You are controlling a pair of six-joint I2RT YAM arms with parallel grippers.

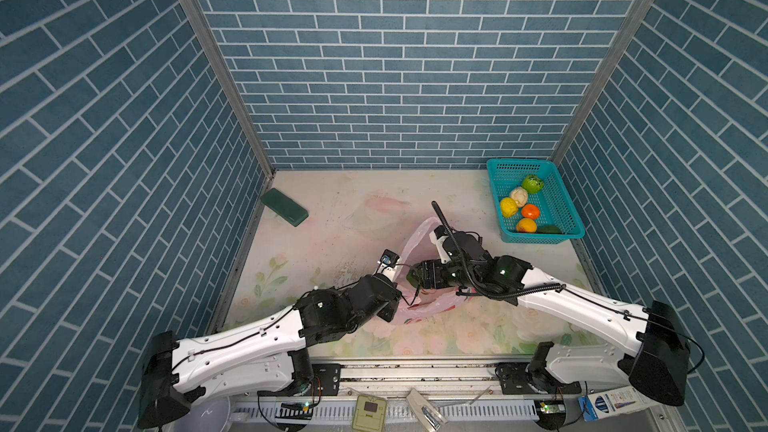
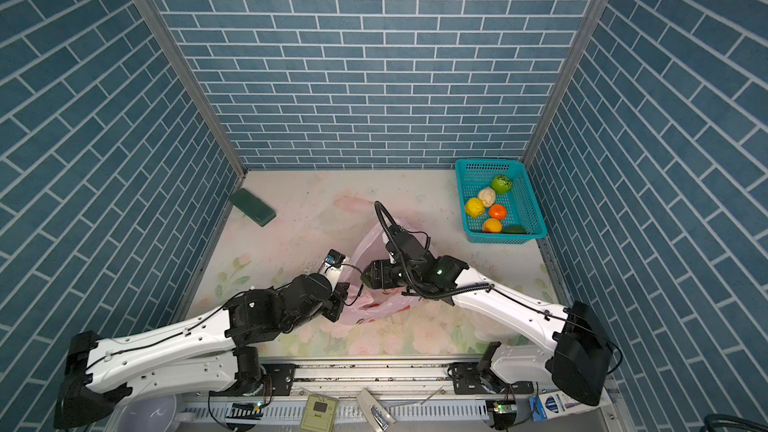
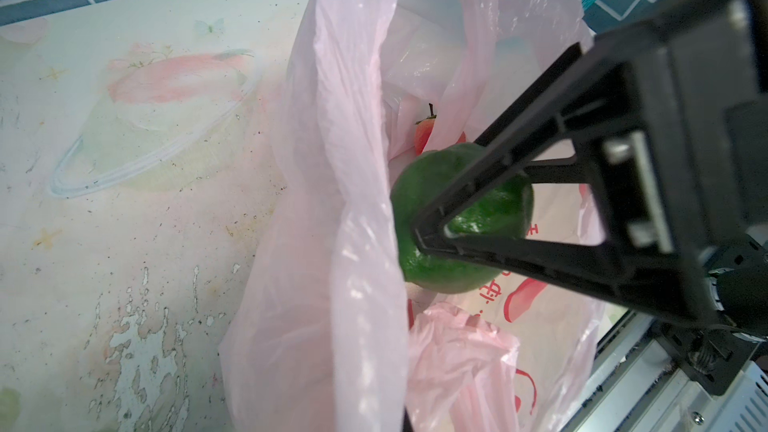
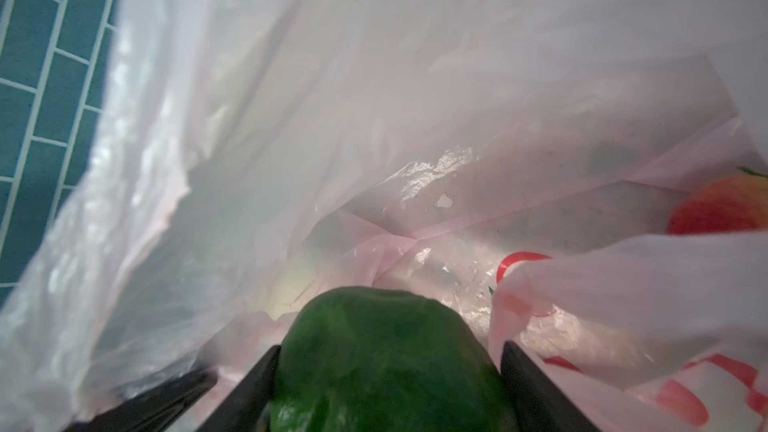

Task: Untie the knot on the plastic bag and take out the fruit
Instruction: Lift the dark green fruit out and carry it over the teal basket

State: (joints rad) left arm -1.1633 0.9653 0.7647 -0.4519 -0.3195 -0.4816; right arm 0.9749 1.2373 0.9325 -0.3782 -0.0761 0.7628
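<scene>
Since no knot shows and the mouth gapes open, take your bearings from the flower-printed table (image 1: 324, 234). The thin translucent pink plastic bag (image 1: 417, 238) lies near its middle, toward the front edge. The teal mesh basket (image 1: 540, 238) sits in the far right corner with six toy fruits (image 1: 530, 211) in it.

Your left gripper (image 1: 394, 310) has its jaws together on the bag's left rim, as far as the taut film tells, holding the mouth up. Your right gripper (image 4: 390, 351) reaches in from the right, jaws clamped on a dark green round fruit (image 3: 436, 272) just inside the mouth.

The basket lies behind those jaws, toward the far right corner, so the right arm is the nearer one. You'd want to back it out of the mouth before swinging. A red fruit (image 4: 715, 209) lies deeper in the bag.
</scene>
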